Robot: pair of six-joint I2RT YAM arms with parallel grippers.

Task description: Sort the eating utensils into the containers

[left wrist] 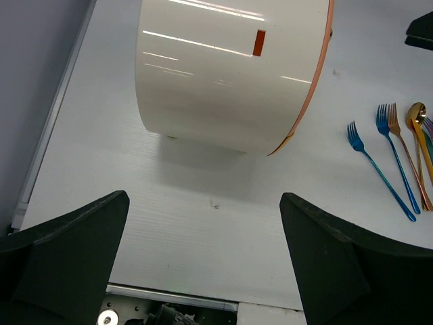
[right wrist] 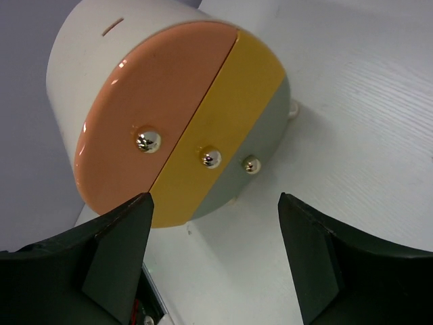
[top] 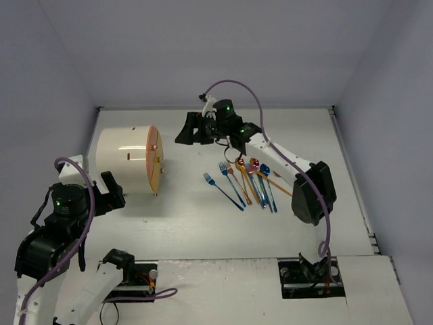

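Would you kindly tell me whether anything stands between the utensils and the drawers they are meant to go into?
Nothing lies on the table between the utensils and the cabinet. But its three drawer fronts sit flush and shut, so no compartment is open. The open right gripper faces their knobs unobstructed.

Top camera high at six o'clock, left wrist close at seven o'clock over drum cabinet (top: 125,159), right wrist facing nine o'clock onto its front, shared by all.
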